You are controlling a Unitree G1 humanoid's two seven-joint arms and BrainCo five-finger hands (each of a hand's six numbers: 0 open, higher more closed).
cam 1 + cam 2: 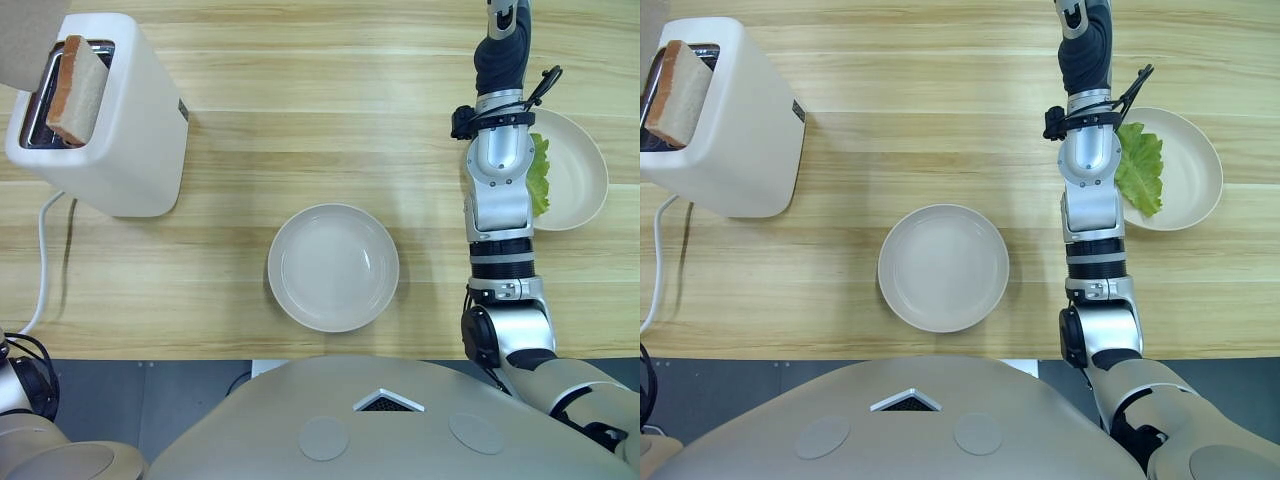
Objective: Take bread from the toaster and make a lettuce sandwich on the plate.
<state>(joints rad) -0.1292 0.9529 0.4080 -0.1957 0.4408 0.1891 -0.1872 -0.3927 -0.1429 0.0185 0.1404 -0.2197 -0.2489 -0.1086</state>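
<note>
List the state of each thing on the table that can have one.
toaster: upright, one slice poking out of a slot
bread slice: in the toaster, leaning, not yet taken out
middle plate: empty
side plate: holds one leaf
lettuce leaf: lying on the side plate

Stereo pair on head, both eyes facing forward and steeply down on wooden table (pixel 300 80), near-overhead, close range. Table's near edge low in both views. Left eye view: toaster (pixel 120 120) almost whole, lettuce plate (pixel 580 170) close to right edge. Right eye view: toaster cropped at left edge. Shared: toaster, centre plate (pixel 333 268), lettuce plate.
</note>
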